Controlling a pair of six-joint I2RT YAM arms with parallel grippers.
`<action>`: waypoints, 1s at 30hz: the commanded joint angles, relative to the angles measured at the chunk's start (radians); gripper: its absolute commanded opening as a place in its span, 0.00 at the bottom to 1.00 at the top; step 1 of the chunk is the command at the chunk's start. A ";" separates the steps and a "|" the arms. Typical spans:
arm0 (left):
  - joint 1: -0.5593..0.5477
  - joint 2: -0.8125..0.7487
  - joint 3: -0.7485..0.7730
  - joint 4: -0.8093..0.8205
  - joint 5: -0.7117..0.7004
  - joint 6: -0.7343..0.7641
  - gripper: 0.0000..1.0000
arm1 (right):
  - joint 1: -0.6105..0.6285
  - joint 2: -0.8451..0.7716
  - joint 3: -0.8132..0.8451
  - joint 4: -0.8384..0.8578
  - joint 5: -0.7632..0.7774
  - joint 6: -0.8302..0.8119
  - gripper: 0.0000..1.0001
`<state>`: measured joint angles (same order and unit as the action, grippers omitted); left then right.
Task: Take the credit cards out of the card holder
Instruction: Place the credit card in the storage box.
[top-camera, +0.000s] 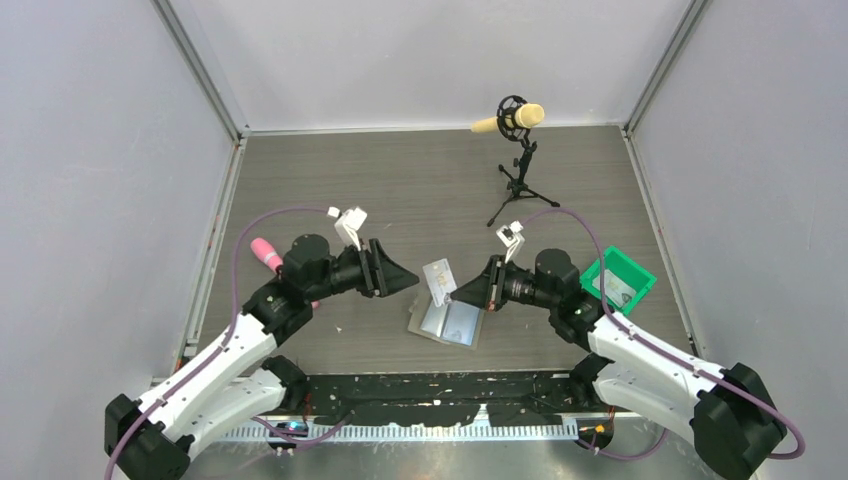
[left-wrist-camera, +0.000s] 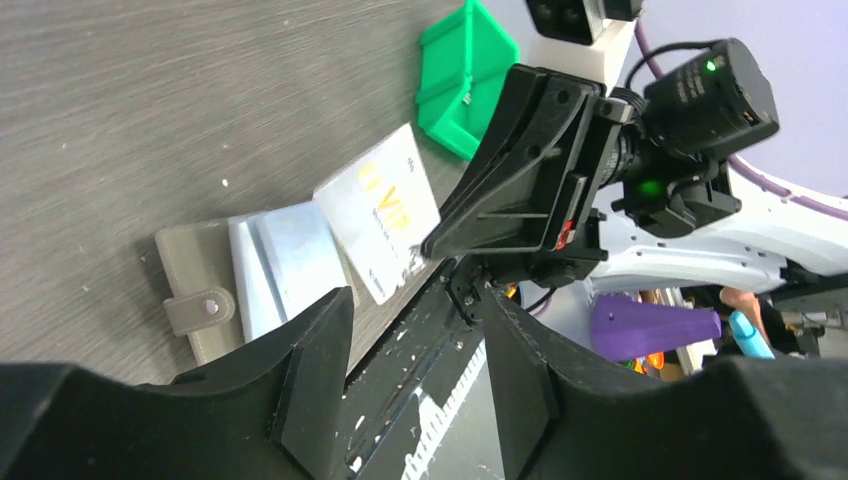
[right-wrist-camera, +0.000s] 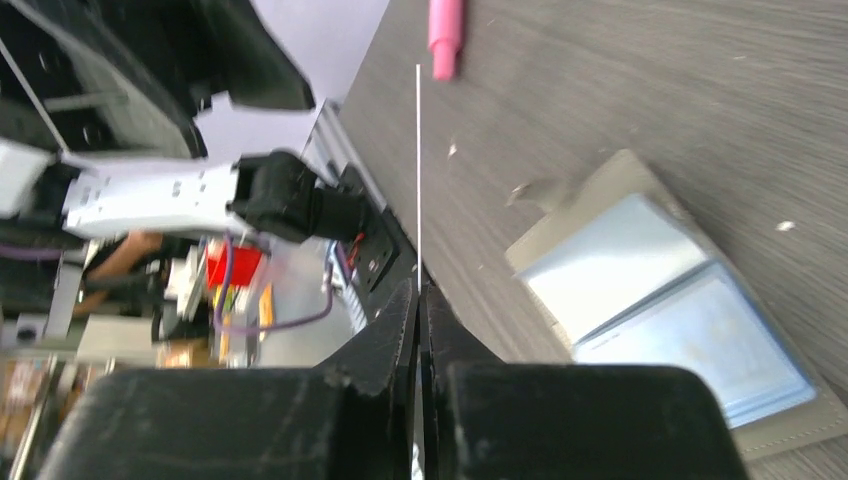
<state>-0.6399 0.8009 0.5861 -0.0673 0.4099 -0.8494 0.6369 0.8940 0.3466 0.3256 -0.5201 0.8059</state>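
The card holder (top-camera: 447, 322) lies open on the table, grey-olive outside with light blue pockets; it also shows in the left wrist view (left-wrist-camera: 250, 270) and the right wrist view (right-wrist-camera: 660, 300). My right gripper (top-camera: 453, 293) is shut on a pale credit card (top-camera: 439, 279) and holds it above the holder's far edge. The card shows white with gold print in the left wrist view (left-wrist-camera: 378, 212), and edge-on as a thin white line in the right wrist view (right-wrist-camera: 418, 170), where the right gripper (right-wrist-camera: 420, 295) pinches it. My left gripper (top-camera: 408, 281) is open and empty, left of the holder.
A green bin (top-camera: 617, 282) with a card inside sits at the right, also in the left wrist view (left-wrist-camera: 462, 75). A pink cylinder (top-camera: 265, 254) lies by the left arm. A microphone on a tripod (top-camera: 518, 150) stands at the back.
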 joint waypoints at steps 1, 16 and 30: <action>0.013 0.025 0.116 -0.159 0.131 0.172 0.54 | -0.002 -0.011 0.088 -0.097 -0.220 -0.133 0.05; 0.014 0.250 0.337 -0.378 0.290 0.374 0.59 | 0.001 -0.020 0.075 -0.034 -0.345 -0.110 0.05; 0.013 0.305 0.319 -0.258 0.375 0.302 0.50 | 0.003 0.005 0.088 -0.037 -0.362 -0.109 0.05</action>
<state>-0.6319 1.1042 0.8822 -0.4137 0.7155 -0.5056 0.6376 0.8970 0.3969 0.2604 -0.8669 0.7094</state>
